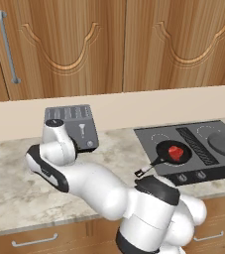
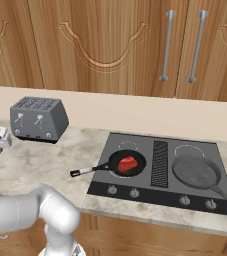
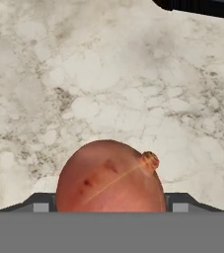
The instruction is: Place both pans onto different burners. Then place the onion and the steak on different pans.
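Straddling the round, smooth reddish-brown onion (image 3: 111, 178) above the marbled surface (image 3: 108, 74), the claw (image 3: 111, 206) stands wide.

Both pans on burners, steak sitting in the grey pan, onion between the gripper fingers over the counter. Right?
Not quite. The steak sits in the black pan with the long handle, as the right base view shows; the grey pan holds nothing. The rest stands: both pans are on burners, and the hand view shows the onion between the gripper fingers above the counter.
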